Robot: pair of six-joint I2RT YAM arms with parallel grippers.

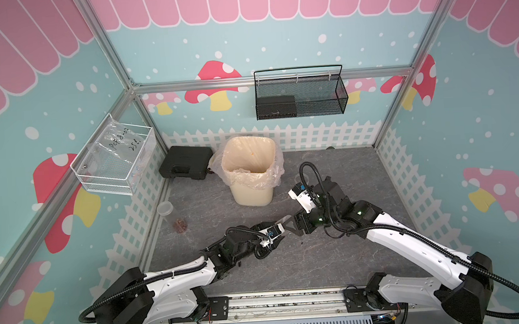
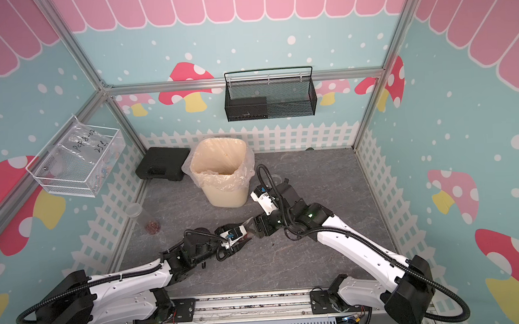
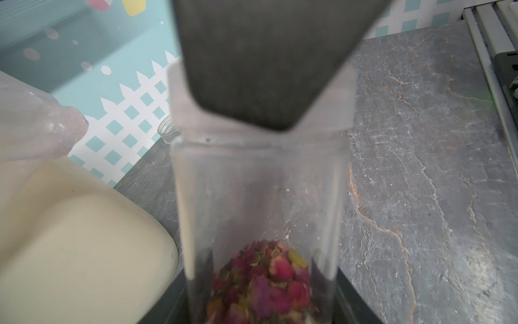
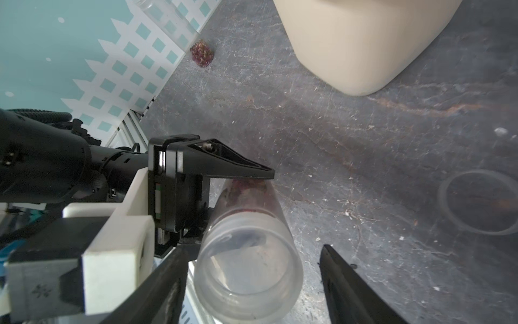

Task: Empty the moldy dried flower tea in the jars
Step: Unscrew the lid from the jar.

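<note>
Near the middle of the table [image 1: 333,256], in front of the waste bin [image 1: 249,169]: jar [image 4: 246,224] lying level, pinched by left gripper [image 1: 281,227], moldy dried flower tea [image 3: 263,277] inside. Right gripper [image 4: 252,249] spread around its lid [image 4: 246,275], one finger not touching. Second jar [image 1: 172,216] upright at left edge.

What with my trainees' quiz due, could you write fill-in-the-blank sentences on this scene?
1. The left tool grips a jar holding dried flower ___.
2. That jar's lid is ___ (on/off).
3. The right tool is ___ (open/shut) around the lid.
4. A plastic ___ lines the bin.

Missing words: tea; on; open; bag.
</note>
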